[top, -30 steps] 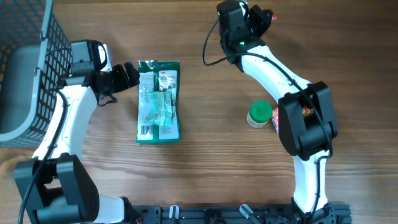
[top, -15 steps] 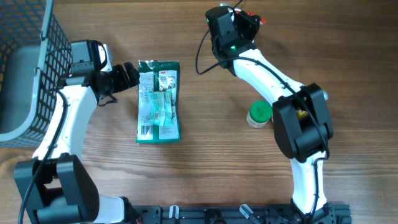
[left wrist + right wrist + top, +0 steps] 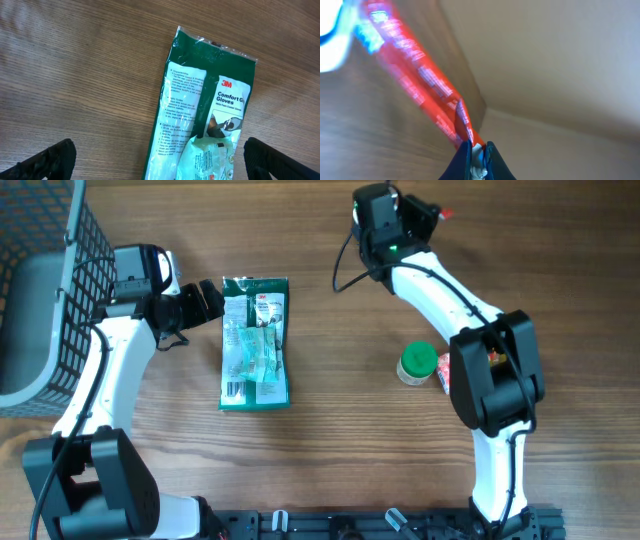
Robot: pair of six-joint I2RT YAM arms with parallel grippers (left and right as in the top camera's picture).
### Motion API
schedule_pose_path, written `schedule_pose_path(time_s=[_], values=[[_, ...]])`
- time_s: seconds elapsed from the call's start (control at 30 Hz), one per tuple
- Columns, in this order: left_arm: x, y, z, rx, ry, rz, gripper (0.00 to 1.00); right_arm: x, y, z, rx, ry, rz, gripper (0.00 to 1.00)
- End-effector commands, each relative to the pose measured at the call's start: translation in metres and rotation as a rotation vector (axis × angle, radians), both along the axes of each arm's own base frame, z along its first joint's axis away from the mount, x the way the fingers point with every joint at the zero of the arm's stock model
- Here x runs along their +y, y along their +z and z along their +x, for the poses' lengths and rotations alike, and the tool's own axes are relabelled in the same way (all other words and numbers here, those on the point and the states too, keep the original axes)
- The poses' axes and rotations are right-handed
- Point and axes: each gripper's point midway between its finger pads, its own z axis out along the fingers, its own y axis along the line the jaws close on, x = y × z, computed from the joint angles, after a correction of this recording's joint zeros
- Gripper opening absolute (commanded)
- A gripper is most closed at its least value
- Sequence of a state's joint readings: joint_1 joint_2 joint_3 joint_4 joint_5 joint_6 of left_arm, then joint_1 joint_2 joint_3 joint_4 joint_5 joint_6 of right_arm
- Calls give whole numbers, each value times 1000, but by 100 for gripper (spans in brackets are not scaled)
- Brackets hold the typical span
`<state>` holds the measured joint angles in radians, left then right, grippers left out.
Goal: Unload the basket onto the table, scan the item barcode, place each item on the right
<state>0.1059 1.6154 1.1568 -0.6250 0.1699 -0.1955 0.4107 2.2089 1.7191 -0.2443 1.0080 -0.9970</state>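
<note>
Tabletop (image 3: 330,430): wire basket (image 3: 88,240), jar (image 3: 417,364), glove packet (image 3: 255,345)

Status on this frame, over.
Left fingers open at glove pack edge. Right fingers shut on red packet. Green-lidded jar sits right beside a colourful packet, near the right arm.

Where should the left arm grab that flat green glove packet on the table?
Probably the long left edge near its top corner. The flat green plastic glove packet lies thin and level, and the open left tool sits beside that edge, so come in low from the left.
</note>
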Motion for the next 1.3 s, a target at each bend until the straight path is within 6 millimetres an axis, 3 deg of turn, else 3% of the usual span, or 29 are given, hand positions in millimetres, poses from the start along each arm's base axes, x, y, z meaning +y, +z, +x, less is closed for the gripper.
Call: schedule_pose_path(time_s=[0.0, 0.37, 0.7, 0.9, 1.03, 1.1, 1.27], values=[[5, 9, 4, -28, 4, 13, 100, 25, -18, 0, 39, 77, 57, 4], [5, 9, 4, -28, 4, 13, 100, 49, -19, -7, 64, 131, 34, 4], [5, 9, 4, -28, 4, 13, 100, 91, -38, -38, 131, 172, 78, 4], [5, 9, 4, -28, 4, 13, 100, 94, -64, -54, 215, 155, 202, 5], [5, 9, 4, -28, 4, 13, 100, 92, -65, -55, 216, 145, 213, 4], [5, 9, 4, -28, 4, 13, 100, 85, -51, -53, 160, 107, 194, 4], [5, 9, 4, -28, 4, 13, 100, 77, 26, -65, -53, 17, 403, 4]])
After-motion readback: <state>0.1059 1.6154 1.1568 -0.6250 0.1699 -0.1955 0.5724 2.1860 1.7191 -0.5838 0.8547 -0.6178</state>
